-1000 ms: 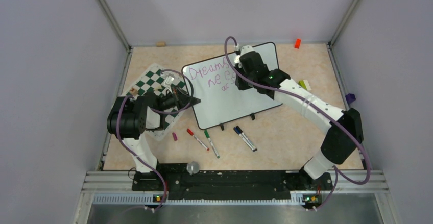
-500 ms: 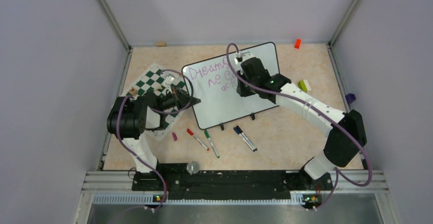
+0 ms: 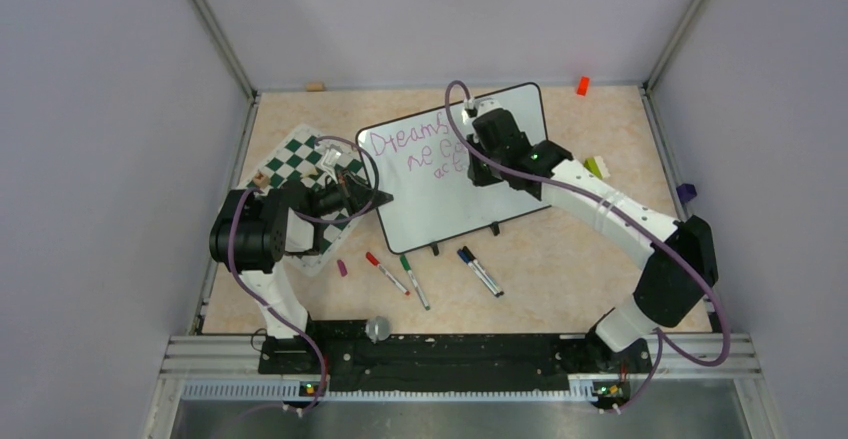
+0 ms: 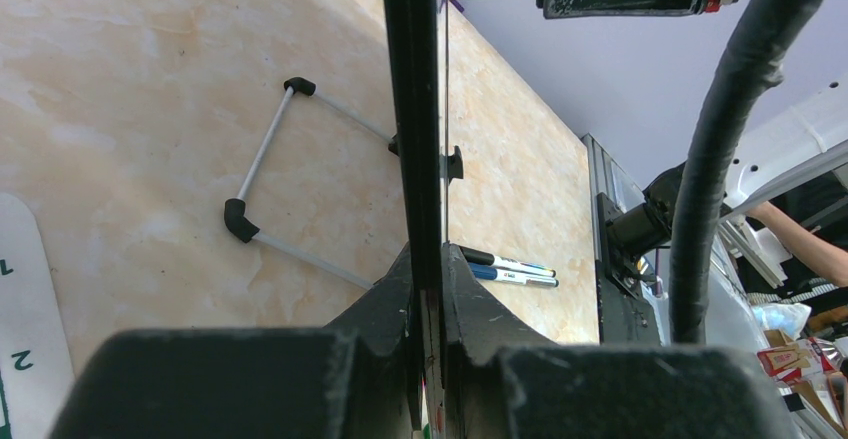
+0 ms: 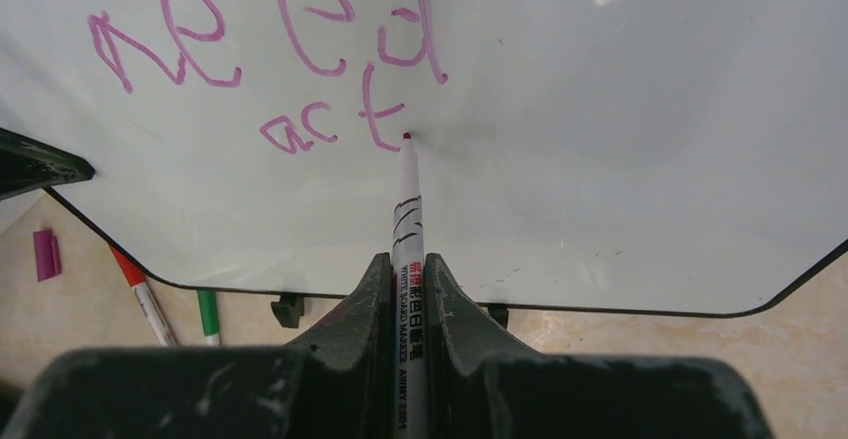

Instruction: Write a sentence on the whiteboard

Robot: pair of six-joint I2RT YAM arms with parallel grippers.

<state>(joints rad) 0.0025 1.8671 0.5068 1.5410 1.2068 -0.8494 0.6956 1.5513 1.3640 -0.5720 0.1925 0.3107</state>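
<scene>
Right wrist | marker (image 5: pixel 408 194) is clenched in right gripper (image 5: pixel 408 264), tip touching whiteboard (image 5: pixel 620 109) just right of "act" in sentence (image 5: pixel 305 64) | left gripper (image 4: pixel 427 269) is clamped on whiteboard edge

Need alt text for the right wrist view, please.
The right pincer grips a white marker, its tip on the whiteboard just after pink lettering reading "act", below "need". A red marker and a green marker lie beyond the board's lower edge.
</scene>
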